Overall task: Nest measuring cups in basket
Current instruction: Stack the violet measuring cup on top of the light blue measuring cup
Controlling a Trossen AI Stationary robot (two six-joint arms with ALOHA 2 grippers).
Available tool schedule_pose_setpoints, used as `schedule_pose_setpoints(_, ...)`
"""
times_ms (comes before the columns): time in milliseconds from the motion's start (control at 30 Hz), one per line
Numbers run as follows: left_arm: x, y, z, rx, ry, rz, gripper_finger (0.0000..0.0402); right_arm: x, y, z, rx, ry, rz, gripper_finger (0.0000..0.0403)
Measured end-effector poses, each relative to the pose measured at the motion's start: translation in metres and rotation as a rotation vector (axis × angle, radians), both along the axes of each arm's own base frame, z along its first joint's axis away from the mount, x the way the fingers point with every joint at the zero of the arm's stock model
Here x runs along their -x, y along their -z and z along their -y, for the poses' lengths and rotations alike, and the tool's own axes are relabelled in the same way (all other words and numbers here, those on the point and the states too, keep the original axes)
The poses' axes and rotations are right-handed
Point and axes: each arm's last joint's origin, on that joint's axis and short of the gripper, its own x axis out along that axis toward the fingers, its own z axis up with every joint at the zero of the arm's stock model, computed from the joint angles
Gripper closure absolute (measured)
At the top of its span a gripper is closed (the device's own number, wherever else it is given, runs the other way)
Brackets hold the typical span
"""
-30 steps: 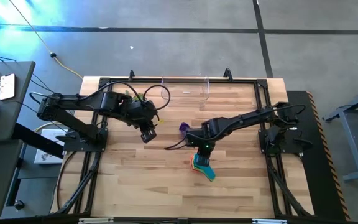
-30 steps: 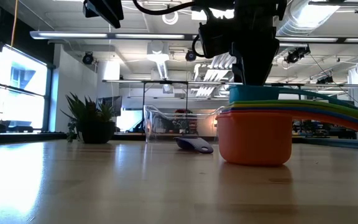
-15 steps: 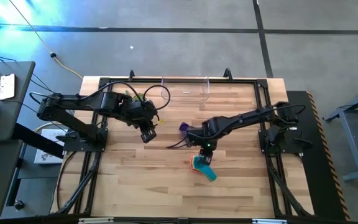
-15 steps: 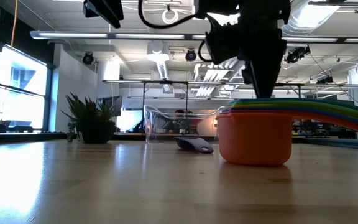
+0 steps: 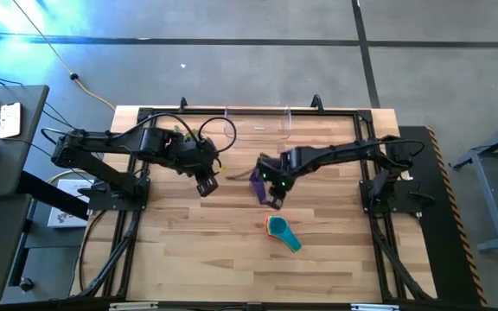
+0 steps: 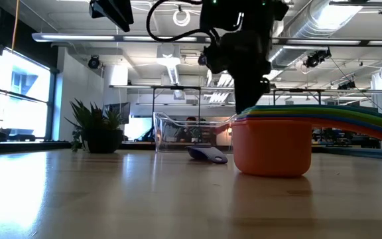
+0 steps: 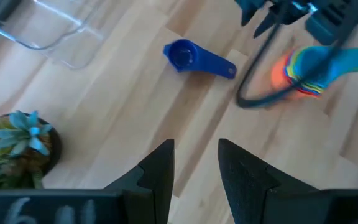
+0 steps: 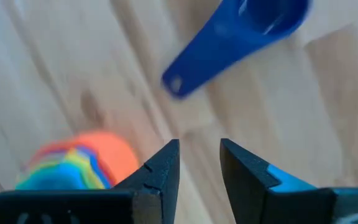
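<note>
My right gripper (image 5: 275, 198) hangs above the wooden table (image 5: 180, 250) near its middle, its two dark fingers (image 8: 160, 171) slightly spread with a narrow gap between them and nothing pinched. In my right wrist view the small blue plastic measuring cup (image 8: 241, 38) lies just ahead of those fingers, apart from them. From above, that cup (image 5: 256, 179) lies just at 10 o'clock of the gripper. The nested stack of coloured plastic measuring cups (image 5: 282, 231), teal on top and orange at the bottom (image 6: 272, 147), stands on the table at about 5 o'clock from the gripper, clear of it. The clear rectangular plastic basket (image 5: 258, 122) sits at the table's far edge, at 12 o'clock. My left gripper (image 5: 204, 185) waits at 9 o'clock, fingers (image 7: 157, 171) slightly parted and holding nothing, near the small green leafy plant (image 7: 14, 146).
</note>
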Motion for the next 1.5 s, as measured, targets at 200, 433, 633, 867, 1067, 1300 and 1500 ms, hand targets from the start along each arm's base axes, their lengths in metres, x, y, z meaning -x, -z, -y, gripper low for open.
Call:
schedule_pose_setpoints(200, 0.001, 0.000, -0.011, -0.049, -0.060, -0.009, 0.0289, -0.005, -0.003, 0.039, 0.003, 0.135, 0.085, 0.0297)
schedule_pose_setpoints(433, 0.002, 0.000, -0.033, -0.091, -0.114, -0.024, 0.0289, -0.007, -0.005, 0.069, 0.036, 0.227, 0.151, 0.0297)
schedule_pose_setpoints(633, 0.005, 0.000, -0.055, -0.124, -0.111, -0.052, 0.0289, -0.011, -0.003, 0.077, 0.040, 0.260, 0.194, 0.0297)
schedule_pose_setpoints(867, 0.010, 0.001, -0.076, -0.130, -0.067, -0.087, 0.0289, -0.020, 0.018, 0.072, 0.010, 0.316, 0.146, 0.0297)
schedule_pose_setpoints(1067, 0.015, 0.001, -0.091, -0.124, -0.048, -0.109, 0.0289, -0.024, 0.029, 0.066, 0.031, 0.380, 0.116, 0.0297)
schedule_pose_setpoints(1300, 0.019, 0.001, -0.103, -0.136, -0.065, -0.123, 0.0289, -0.027, 0.040, 0.067, 0.071, 0.435, 0.091, 0.0297)
schedule_pose_setpoints(1500, 0.021, 0.001, -0.107, -0.134, -0.072, -0.125, 0.0289, -0.031, 0.053, 0.068, 0.052, 0.448, 0.075, 0.0297)
